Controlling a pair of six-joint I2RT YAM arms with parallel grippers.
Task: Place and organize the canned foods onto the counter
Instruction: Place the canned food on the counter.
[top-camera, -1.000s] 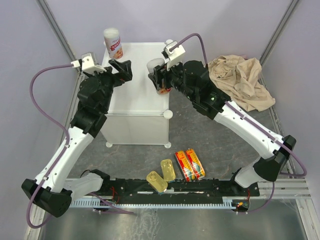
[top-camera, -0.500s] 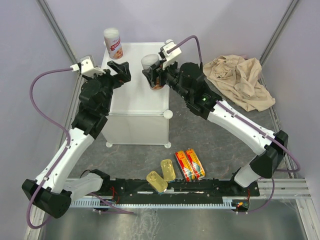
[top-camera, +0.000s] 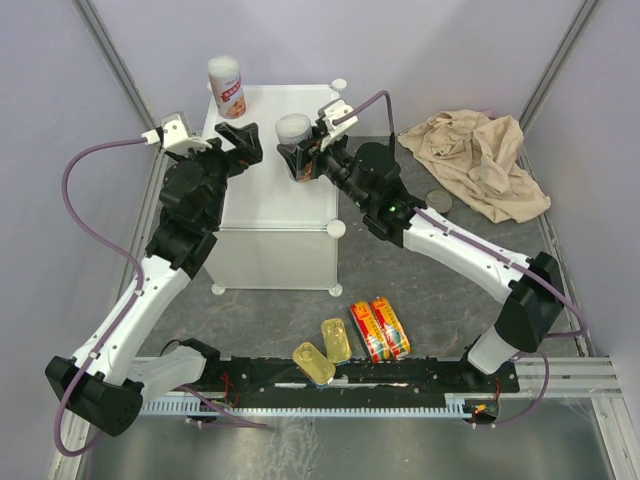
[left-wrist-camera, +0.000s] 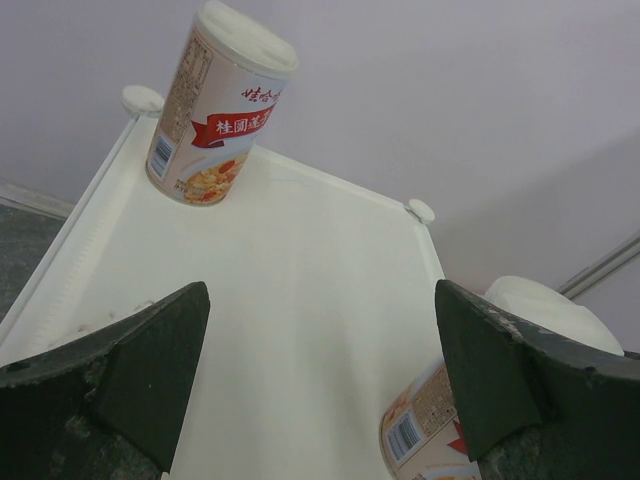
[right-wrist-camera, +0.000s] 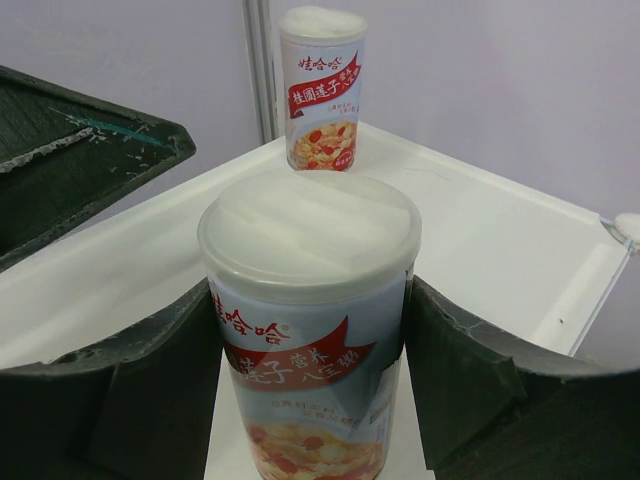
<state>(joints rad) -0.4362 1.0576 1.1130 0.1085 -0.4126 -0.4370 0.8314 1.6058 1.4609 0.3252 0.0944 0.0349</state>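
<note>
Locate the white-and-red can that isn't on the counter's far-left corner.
Top view: the can is held in the right gripper over the counter, right of centre; the other can stands far left.

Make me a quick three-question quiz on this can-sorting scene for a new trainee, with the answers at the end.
1. True or false: the left end effector is holding a can.
2. Multiple choice: how many cans stand on the counter with no end effector on them? A none, B one, C three.
3. Short answer: which end effector grips the other can?

Key
1. False. It is open and empty above the counter top.
2. B. Only the corner can at the far left.
3. The right end effector, with its jaws closed on the can's sides.
</note>
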